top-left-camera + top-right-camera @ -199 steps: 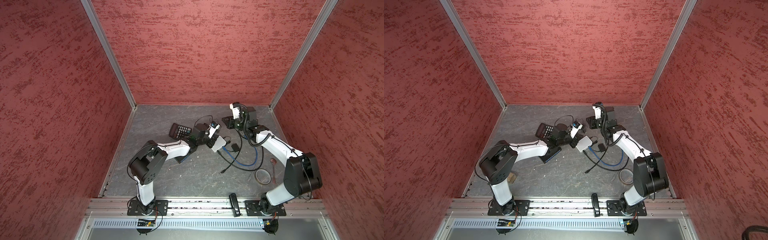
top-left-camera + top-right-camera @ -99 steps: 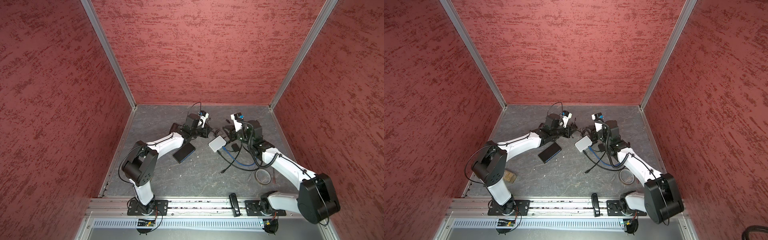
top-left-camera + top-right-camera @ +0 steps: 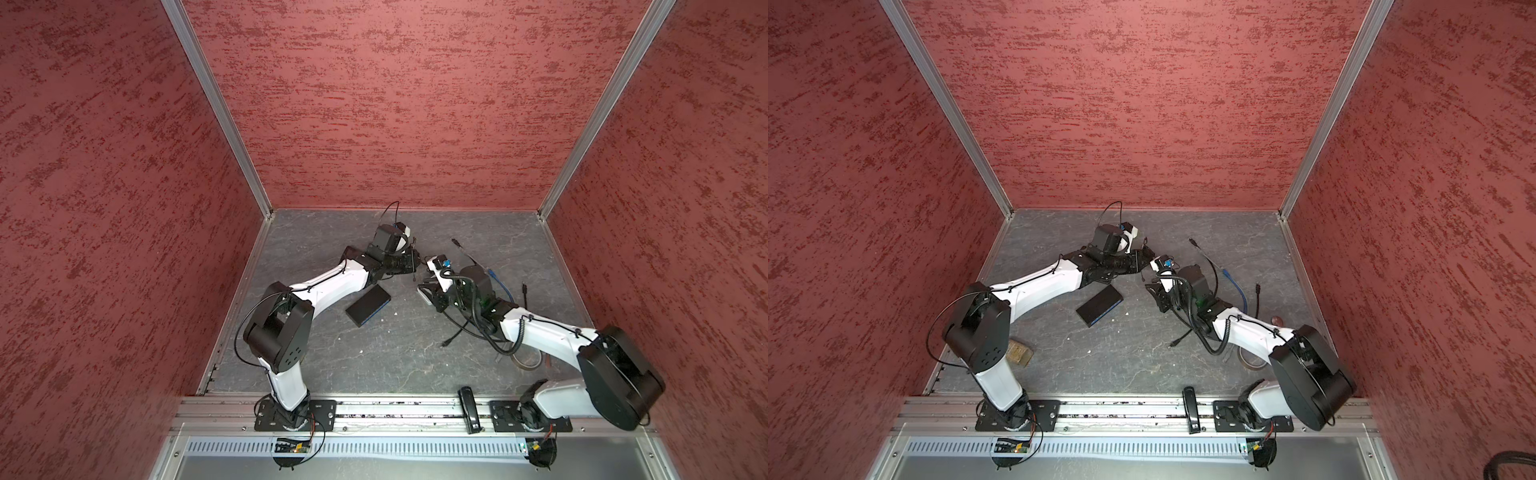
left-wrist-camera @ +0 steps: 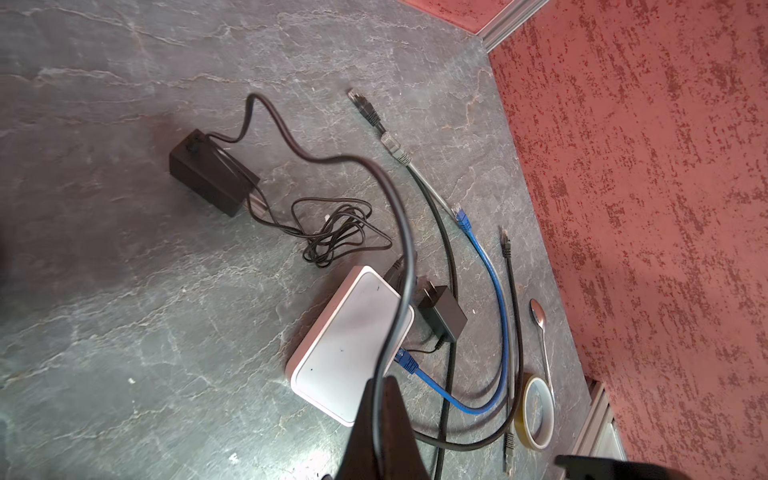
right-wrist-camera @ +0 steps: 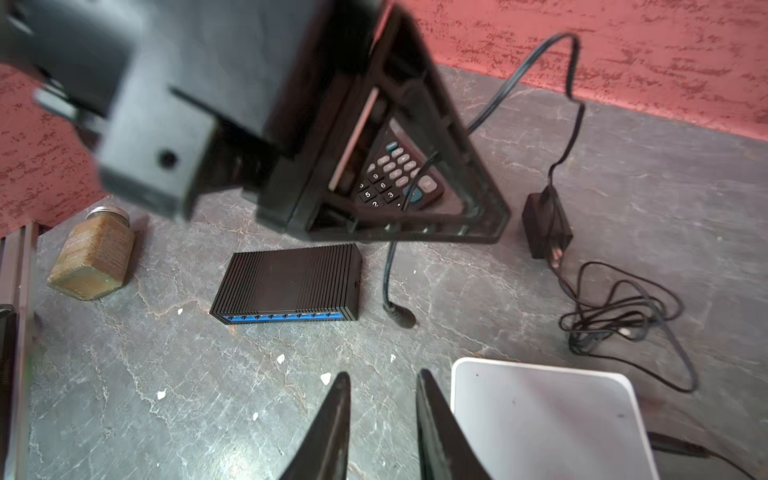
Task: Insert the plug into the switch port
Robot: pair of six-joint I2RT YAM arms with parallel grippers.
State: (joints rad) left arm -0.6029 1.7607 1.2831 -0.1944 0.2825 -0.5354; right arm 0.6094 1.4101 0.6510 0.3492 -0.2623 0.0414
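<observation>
Limply the cable [image 5: 386, 270] hangs from the clamped left claw [image 4: 380, 386], plug [image 5: 401, 319] beside the switch [image 5: 286, 282]; regrip near the stiff plug. Right claw [image 5: 383, 376] narrow, empty

My workplace: lab robot cell. Red textured wall panels [image 3: 395, 104] at 9, 12, 3 o'clock; silver aluminium corner posts [image 3: 217, 108]; grey marbled tabletop [image 3: 395, 353]; my arm bases [image 3: 286, 411] bolted on slotted aluminium rail [image 3: 395, 409] at 6 o'clock.

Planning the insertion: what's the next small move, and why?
Probably bring the right end effector, open and empty, to the plug. The left end effector pinches the black cable well up from the plug, which hangs loose near the black switch.
</observation>
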